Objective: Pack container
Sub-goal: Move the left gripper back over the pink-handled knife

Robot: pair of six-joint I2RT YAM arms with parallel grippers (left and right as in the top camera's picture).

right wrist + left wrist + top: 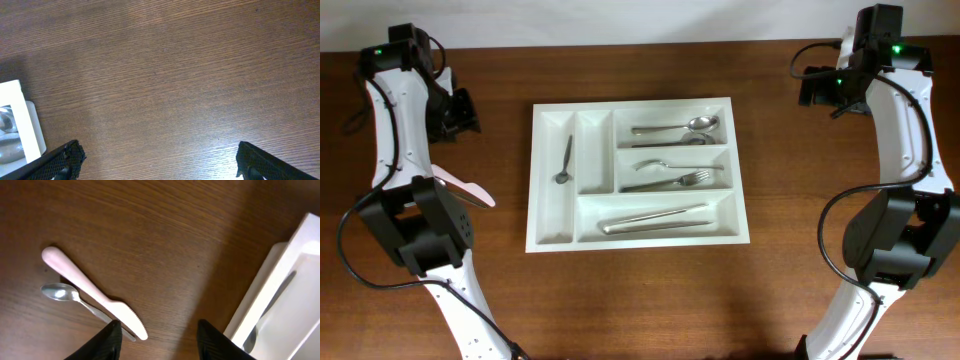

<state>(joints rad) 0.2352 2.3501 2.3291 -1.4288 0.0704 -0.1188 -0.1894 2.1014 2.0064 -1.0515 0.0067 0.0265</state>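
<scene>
Container (592,150): large white plastic tray, rectangular, with raised rim and rounded corners, lying flat at middle of dark wood surface (640,300), slightly skewed. Five compartments: two narrow upright ones at left, three long ones stacked at right. Small spoon (564,160) in leftmost narrow slot; big spoons (675,128) in far long slot, forks (668,175) in middle one, knives (655,220) in near one.

Pink knife (92,292) on wood left of tray, well apart from its rim, lying diagonally, with metal spoon (59,293) just beside and partly beneath it.

Left arm (395,120) at left edge, right arm (900,110) at right edge, both well apart from tray. Left jaws parted, gripping nothing, over wood between pink knife and tray's left rim. Right jaws parted wide, gripping nothing, over wood just right of tray's corner.

Open wood on all four sides of tray, broadest along near side.
</scene>
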